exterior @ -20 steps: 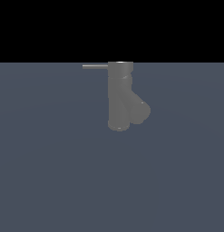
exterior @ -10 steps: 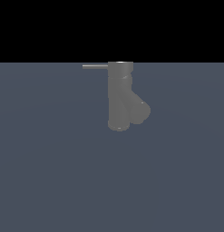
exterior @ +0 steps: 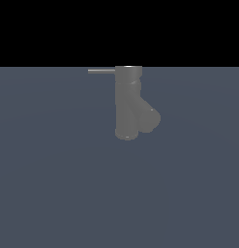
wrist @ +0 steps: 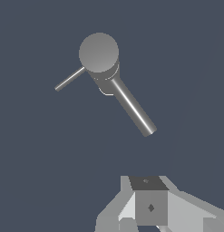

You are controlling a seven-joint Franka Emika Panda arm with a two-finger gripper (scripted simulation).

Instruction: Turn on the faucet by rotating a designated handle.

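The faucet (exterior: pixel 128 104) is a matte grey Y-shaped body standing upright on the dark floor in the exterior view, its stubby spout (exterior: pixel 151 118) angling toward that view's right. The handle (exterior: pixel 101 71) is a thin grey rod sticking out sideways from the top section toward the exterior view's left. The wrist view looks down on the faucet's round cap (wrist: pixel 99 52), with the thin handle (wrist: pixel 69 79) and the thicker spout (wrist: pixel 133 108) branching from it. My gripper (wrist: pixel 149 199) shows only as grey blocks at the frame's edge, well apart from the faucet. It does not appear in the exterior view.
A flat dark blue-grey floor (exterior: pixel 53 184) surrounds the faucet on all sides. Above it in the exterior view lies a plain black background (exterior: pixel 119 29). No other objects show.
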